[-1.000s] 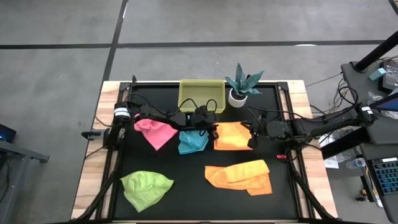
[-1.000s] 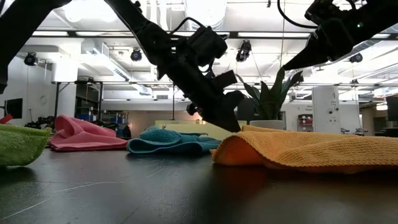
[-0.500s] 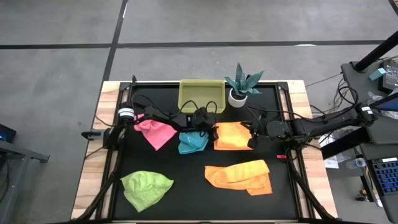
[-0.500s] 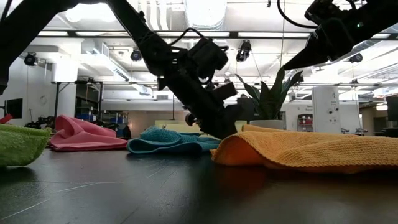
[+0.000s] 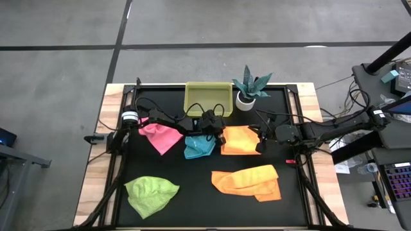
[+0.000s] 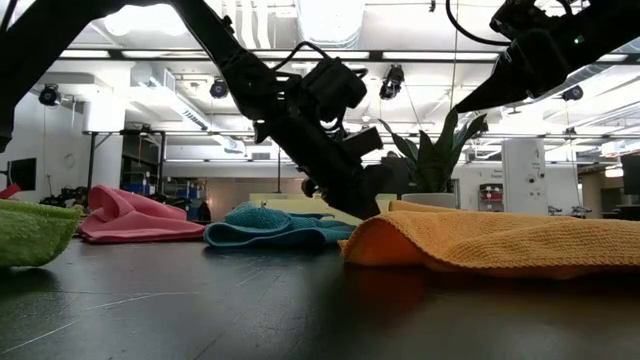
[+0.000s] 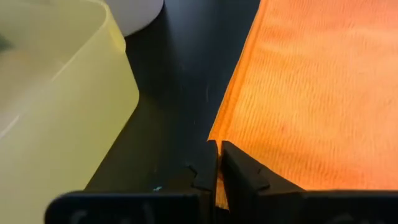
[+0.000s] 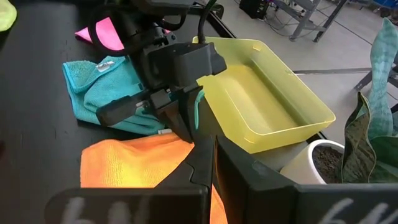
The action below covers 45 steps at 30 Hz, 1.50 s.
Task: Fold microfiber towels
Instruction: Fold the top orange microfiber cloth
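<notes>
Low view, near to far: lower orange towel (image 6: 500, 245) fills the foreground at 3 o'clock, lime green towel (image 6: 30, 232) at 9 o'clock, behind them turquoise towel (image 6: 265, 227) and pink towel (image 6: 125, 218), farthest the plant (image 6: 435, 160)

High view: lime green towel at 7 o'clock, lower orange towel at 5 o'clock, pink and turquoise just left of centre, upper orange towel (image 5: 241, 140) just right of centre; yellow tray (image 5: 207, 97) and plant at 12 o'clock

Left gripper (image 7: 217, 149) sits at the upper orange towel's left corner beside the tray. Change: a second ago its fingers stood apart over that corner, now they are pressed together with the corner of the hem pinched between the tips, so it looks clamped on that towel. Judgement: grab made, next move is likely lifting the corner across for the first fold; thin grip could slip

Right gripper (image 5: 260, 142) fingers together as before, holding nothing, at the same towel's right edge, unmoved

No towel looks neatly finished, task early
</notes>
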Each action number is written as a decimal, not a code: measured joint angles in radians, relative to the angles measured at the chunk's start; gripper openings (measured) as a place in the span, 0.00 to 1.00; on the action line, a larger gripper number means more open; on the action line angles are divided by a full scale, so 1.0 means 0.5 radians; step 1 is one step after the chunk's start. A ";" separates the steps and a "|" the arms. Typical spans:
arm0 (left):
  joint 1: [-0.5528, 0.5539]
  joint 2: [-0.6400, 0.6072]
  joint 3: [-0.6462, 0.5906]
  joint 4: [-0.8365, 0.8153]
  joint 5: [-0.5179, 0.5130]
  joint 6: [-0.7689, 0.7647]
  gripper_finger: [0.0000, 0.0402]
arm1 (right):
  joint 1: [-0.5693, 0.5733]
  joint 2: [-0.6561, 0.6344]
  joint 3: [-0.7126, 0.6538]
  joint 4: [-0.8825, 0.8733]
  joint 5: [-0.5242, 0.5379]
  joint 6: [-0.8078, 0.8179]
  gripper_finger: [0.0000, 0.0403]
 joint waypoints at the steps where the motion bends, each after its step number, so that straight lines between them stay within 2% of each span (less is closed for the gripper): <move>1: 0.000 0.000 0.001 0.002 0.000 0.005 0.02 | 0.000 0.000 0.000 0.000 0.000 0.000 0.03; 20: 0.002 -0.150 -0.009 -0.058 -0.026 0.150 0.00 | 0.000 0.000 0.000 0.000 0.001 -0.007 0.03; 24: 0.002 -0.199 -0.012 -0.113 -0.132 0.180 0.00 | 0.000 0.002 0.000 -0.001 0.001 -0.011 0.03; 32: 0.004 -0.223 -0.016 -0.115 -0.198 0.232 0.00 | 0.000 0.006 0.000 0.000 0.001 -0.011 0.03; 36: 0.004 -0.223 -0.021 -0.157 -0.332 0.151 0.00 | 0.000 0.006 0.001 0.000 0.001 -0.011 0.03; 45: -0.002 -0.223 -0.024 -0.176 -0.321 0.142 0.01 | 0.000 0.007 0.000 0.000 0.001 -0.011 0.03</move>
